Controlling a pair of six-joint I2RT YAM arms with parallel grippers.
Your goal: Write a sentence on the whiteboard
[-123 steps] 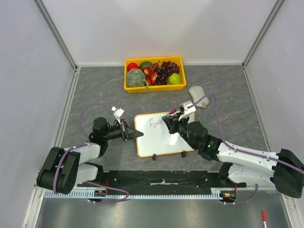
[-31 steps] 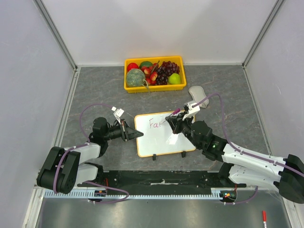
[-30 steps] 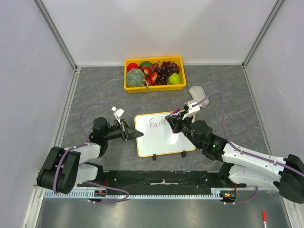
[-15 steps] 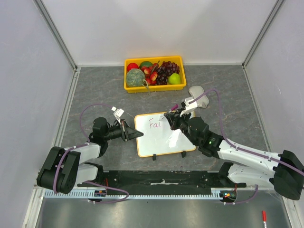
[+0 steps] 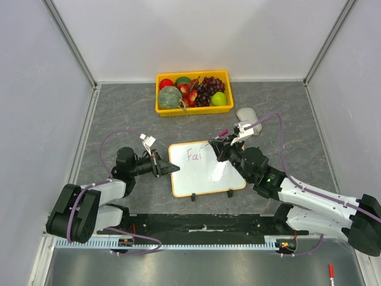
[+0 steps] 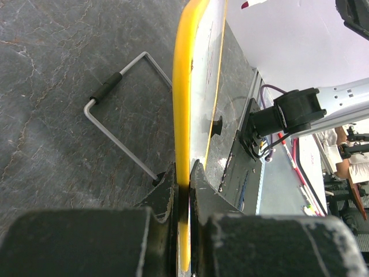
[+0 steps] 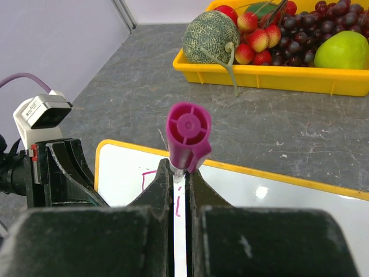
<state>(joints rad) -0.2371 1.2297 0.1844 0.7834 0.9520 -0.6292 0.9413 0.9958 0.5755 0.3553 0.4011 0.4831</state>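
Observation:
The whiteboard (image 5: pixel 199 177) lies tilted on its wire stand (image 6: pixel 122 122) at the table's middle. Its yellow rim (image 6: pixel 185 98) is pinched at the left edge by my left gripper (image 5: pixel 169 167), which is shut on it (image 6: pixel 183 174). The sentence (image 5: pixel 194 155) stands as pink letters "Fai" near the top left of the board. My right gripper (image 5: pixel 222 149) hovers over the board's upper right, shut on a magenta marker (image 7: pixel 188 134) whose tip points down at the board (image 7: pixel 277 187), just right of the letters (image 7: pixel 144 176).
A yellow fruit tray (image 5: pixel 191 111) with melon, grapes and other fruit sits at the back. A grey pad (image 5: pixel 247 114) lies right of the board. A red pen (image 5: pixel 331 273) lies on the metal ledge at the bottom right. Walls close in on three sides.
The right gripper has carried the marker a little to the right and up across the board, and the writing has grown from "Fa" to "Fai". The left arm has kept still.

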